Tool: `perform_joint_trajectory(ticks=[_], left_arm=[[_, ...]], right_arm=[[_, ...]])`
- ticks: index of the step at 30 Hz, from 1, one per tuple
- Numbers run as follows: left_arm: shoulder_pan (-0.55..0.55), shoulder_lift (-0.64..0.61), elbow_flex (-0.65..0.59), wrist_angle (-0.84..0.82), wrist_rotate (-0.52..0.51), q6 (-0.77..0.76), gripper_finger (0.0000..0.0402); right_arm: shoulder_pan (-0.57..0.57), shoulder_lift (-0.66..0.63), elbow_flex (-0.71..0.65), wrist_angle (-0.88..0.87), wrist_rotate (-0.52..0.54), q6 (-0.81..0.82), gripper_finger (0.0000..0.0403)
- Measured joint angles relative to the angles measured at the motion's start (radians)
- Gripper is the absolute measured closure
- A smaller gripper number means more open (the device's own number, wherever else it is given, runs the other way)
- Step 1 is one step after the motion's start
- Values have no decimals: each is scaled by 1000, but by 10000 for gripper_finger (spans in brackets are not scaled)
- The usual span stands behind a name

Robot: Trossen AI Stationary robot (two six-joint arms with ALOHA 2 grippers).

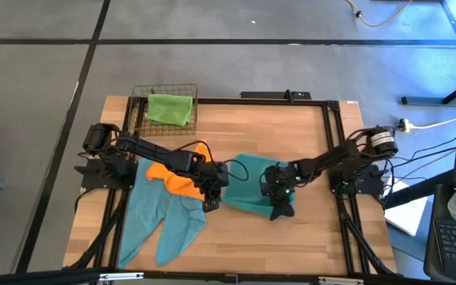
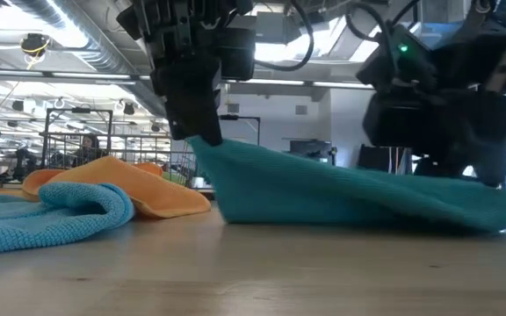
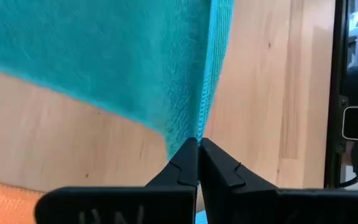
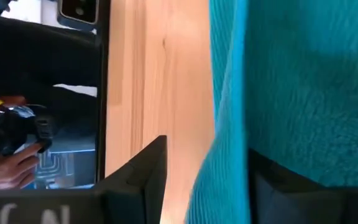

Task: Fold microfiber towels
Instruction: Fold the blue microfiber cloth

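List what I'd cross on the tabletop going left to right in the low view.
Light blue towel → orange towel → left gripper pinching the teal towel's corner → teal towel → right gripper at its far end.

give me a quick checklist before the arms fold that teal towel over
1. Left gripper shut on the teal towel corner: ok.
2. Right gripper astride the towel's other edge, one finger visibly under the cloth; a firm pinch: not yet.
3. Corner lifted off the table: ok on the left, per the low view.
4. Orange towel clear of the fold path: cannot tell; it lies close beside the left gripper.
5. Green towel in the wire basket, out of the way: ok.
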Motion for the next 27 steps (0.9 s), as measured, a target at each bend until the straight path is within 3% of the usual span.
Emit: perform_joint_trajectory(ticks=[9,18,22,27], left_arm=[[5,0,0,-6,-16,20,401],[22,0,0,-8,-22,16,401],[26,0,0,-11,-23,17,401],[31,0,0,-13,-31,15,401]], right_arm=[[-13,-201,-81,-76,82,6,254],[23,-230,-98,-146,139,56,259],[53,-230,-98,-210,140,51,294],[81,-231,-98,-205,171,43,384]])
